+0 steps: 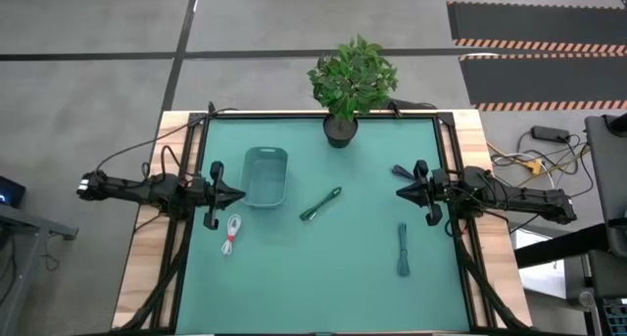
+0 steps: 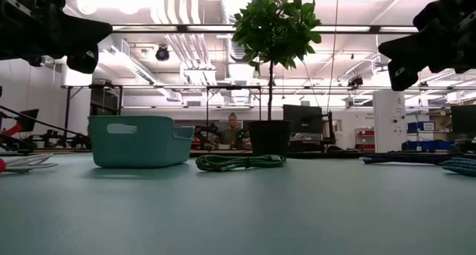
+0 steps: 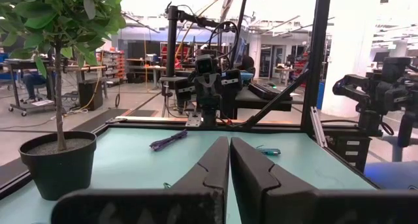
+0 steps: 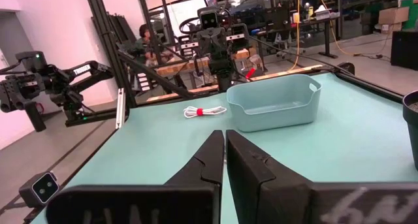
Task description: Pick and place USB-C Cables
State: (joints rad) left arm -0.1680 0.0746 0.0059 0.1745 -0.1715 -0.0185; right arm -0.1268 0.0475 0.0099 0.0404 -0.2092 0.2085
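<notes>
Green-grey cable (image 1: pixel 320 205): slim bundle, long axis diagonal, between both grippers; white-red cable (image 1: pixel 231 234): just beside left gripper (image 1: pixel 238 195), fingers together; right gripper (image 1: pixel 401 191): fingers together

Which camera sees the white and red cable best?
The right wrist view: the white and red cable lies in plain sight beside the teal bin. From high up it looks tiny. The low view catches only its end at the edge. The left wrist view misses it.

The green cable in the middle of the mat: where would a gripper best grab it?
Across the middle of the green cable, from straight above. It lies flat as a slim diagonal bundle, clear of the bin and plant, so fingers should straddle its narrow width.
</notes>
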